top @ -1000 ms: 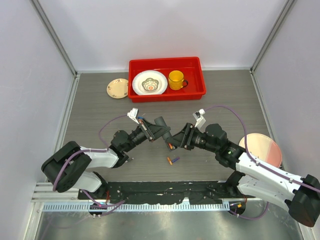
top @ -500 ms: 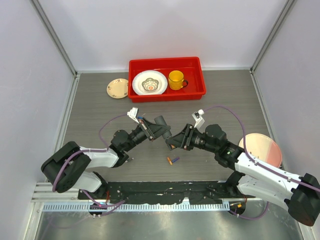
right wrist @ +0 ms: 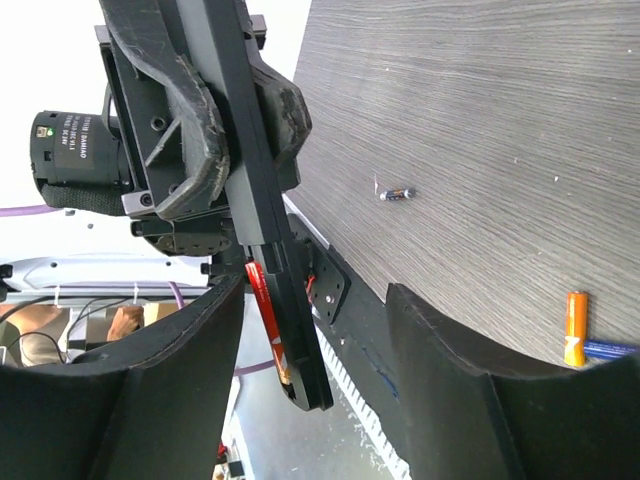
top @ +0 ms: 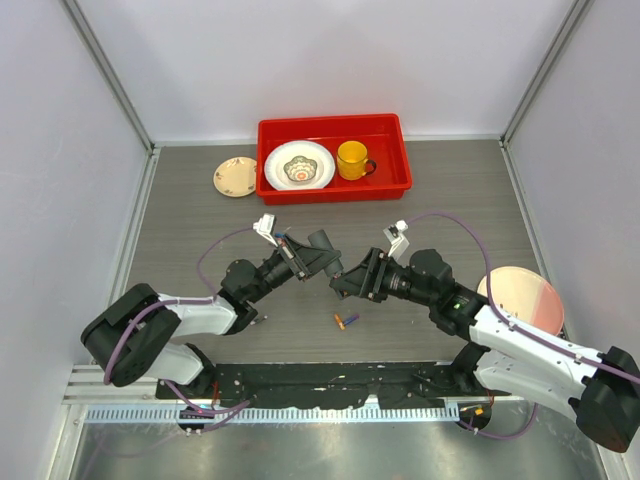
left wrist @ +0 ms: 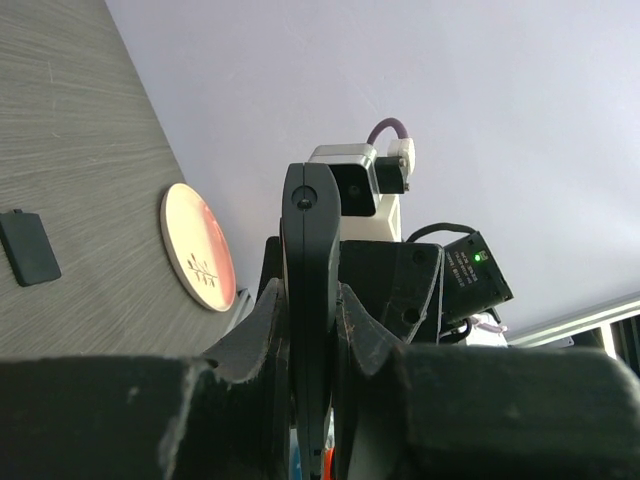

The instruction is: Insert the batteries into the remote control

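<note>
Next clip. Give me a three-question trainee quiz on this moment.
1. True or false: the left gripper is shut on the remote control.
2. The yellow cup stands in: A the red tray, B a blue basket, C a sink.
3. Fill in: the right gripper is ___ (open or shut).
Key: 1 true; 2 A; 3 open.

left gripper [left wrist: 308, 335] is clamped on the remote [left wrist: 308, 280], which is edge-on and upright between the fingers [left wrist: 262, 325]. behind it there's a silver camera [left wrist: 350, 185] with a purple cable [left wrist: 385, 128]. off left, a pink plate [left wrist: 197, 247] and a small black cover [left wrist: 29, 247] lie apart on the grey table [left wrist: 80, 150].
</note>
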`<control>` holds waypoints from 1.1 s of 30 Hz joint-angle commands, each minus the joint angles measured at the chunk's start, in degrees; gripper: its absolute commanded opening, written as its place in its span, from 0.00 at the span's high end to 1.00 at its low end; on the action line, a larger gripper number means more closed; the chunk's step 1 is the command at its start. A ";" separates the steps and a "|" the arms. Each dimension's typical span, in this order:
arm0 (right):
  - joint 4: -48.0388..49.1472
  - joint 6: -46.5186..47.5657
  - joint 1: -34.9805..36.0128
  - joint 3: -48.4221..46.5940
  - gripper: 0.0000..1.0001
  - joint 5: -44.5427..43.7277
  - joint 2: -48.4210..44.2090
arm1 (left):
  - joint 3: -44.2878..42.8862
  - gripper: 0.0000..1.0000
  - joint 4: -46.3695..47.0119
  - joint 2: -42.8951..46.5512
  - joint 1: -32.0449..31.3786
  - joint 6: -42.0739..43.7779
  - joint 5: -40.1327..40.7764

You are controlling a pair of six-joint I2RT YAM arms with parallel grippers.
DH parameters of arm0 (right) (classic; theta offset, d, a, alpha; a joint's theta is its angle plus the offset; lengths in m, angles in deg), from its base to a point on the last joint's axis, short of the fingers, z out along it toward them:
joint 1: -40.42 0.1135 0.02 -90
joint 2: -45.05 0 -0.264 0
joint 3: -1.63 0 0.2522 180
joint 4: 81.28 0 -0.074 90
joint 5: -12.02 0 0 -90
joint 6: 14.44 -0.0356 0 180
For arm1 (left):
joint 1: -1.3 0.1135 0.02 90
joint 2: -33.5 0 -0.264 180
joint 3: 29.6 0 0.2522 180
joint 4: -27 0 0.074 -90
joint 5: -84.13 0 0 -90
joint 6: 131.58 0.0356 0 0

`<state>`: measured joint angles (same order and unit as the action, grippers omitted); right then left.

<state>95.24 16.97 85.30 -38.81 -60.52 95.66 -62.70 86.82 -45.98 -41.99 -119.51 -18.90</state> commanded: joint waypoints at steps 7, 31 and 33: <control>-10.78 7.78 -0.23 -9.88 0.32 -1.80 -3.76 | -0.44 1.00 15.10 0.65 -0.13 0.67 0.91; -35.77 25.72 -0.06 -22.45 0.43 -14.03 -2.28 | -1.06 1.00 15.01 -1.73 -0.13 -0.64 0.12; -35.16 25.19 0.03 -22.02 0.43 -12.63 -1.66 | -1.50 1.00 15.01 -1.73 -0.04 -0.73 -0.23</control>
<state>58.85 40.95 85.30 -58.17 -72.83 93.21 -62.59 87.52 -47.56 -41.99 -119.75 -18.90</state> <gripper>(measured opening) 0.569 0.180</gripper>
